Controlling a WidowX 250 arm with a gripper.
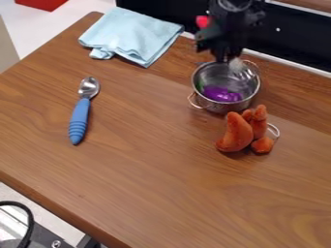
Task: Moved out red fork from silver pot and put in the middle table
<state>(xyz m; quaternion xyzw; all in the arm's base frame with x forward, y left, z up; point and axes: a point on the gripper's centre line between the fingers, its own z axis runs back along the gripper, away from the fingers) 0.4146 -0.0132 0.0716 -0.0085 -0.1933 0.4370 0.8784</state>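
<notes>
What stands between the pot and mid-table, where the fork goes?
Only the wall of the silver pot and its side handle; nothing else visible is in the way. The fuzzy orange object sits beside that line.

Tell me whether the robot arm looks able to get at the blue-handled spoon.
Probably yes, though reach is a guess: the blue-handled spoon lies uncovered on the wooden table, bare wood between it and the metal pot below the pincer. Whether the pincer holds something, I can't tell.

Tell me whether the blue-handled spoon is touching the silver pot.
Apart. The camera view shows a broad stretch of wooden tabletop between the blue-handled spoon and the silver pot.
</notes>
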